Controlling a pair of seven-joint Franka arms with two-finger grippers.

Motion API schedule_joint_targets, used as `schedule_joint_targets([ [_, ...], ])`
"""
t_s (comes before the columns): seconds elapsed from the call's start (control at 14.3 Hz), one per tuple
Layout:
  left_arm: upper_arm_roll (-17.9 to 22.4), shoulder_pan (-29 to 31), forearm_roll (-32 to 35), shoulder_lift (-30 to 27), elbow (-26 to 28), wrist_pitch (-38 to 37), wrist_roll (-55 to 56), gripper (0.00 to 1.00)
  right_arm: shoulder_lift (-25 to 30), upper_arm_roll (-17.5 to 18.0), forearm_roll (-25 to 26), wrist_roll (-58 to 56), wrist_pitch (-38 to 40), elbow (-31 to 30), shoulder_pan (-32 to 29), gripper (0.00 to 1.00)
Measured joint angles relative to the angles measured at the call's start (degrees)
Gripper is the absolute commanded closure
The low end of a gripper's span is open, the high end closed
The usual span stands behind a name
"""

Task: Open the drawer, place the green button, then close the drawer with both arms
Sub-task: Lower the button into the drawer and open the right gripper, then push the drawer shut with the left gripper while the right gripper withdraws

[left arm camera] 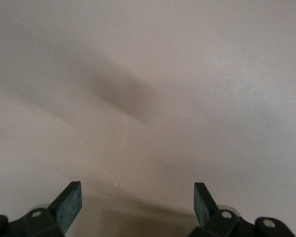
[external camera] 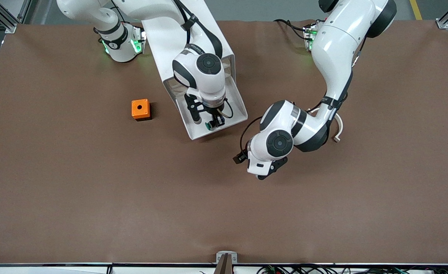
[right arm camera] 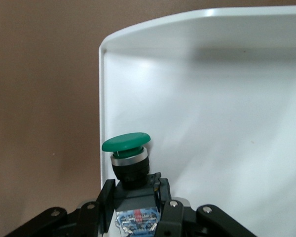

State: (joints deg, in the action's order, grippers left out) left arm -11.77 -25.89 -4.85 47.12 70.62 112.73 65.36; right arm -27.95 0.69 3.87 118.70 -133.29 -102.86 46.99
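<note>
The right claw [external camera: 209,122], clamped on the green-capped black-and-blue push button [right arm camera: 127,157], hangs over the pulled-out white plastic drawer [external camera: 236,99]; the left claw [left arm camera: 137,201] waits apart over the brown bench [external camera: 94,190].

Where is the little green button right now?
The button is clamped in the right gripper, over the open drawer, close to its front corner. The orange cube sits on the table toward the right arm's end.
</note>
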Motion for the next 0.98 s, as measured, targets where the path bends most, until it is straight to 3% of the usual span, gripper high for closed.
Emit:
schedule_joint_targets([
  [0.21, -0.1, -1.9, 2.1, 0.0, 0.3, 2.8, 0.0, 0.0, 0.1, -0.2, 0.0, 0.1, -0.5, -0.1, 0.0, 0.02],
  [0.63, -0.1, -2.8, 3.9, 0.0, 1.1, 4.0, 0.0, 0.0, 3.3, -1.2, 0.5, -1.4, 0.9, 0.6, -0.7, 0.0],
  [0.98, -0.1, -3.8, 4.0, 0.0, 3.1, 7.2, 0.0, 0.0, 9.0, -1.6, 0.6, -15.4, 7.4, 1.6, -6.9, 0.0],
])
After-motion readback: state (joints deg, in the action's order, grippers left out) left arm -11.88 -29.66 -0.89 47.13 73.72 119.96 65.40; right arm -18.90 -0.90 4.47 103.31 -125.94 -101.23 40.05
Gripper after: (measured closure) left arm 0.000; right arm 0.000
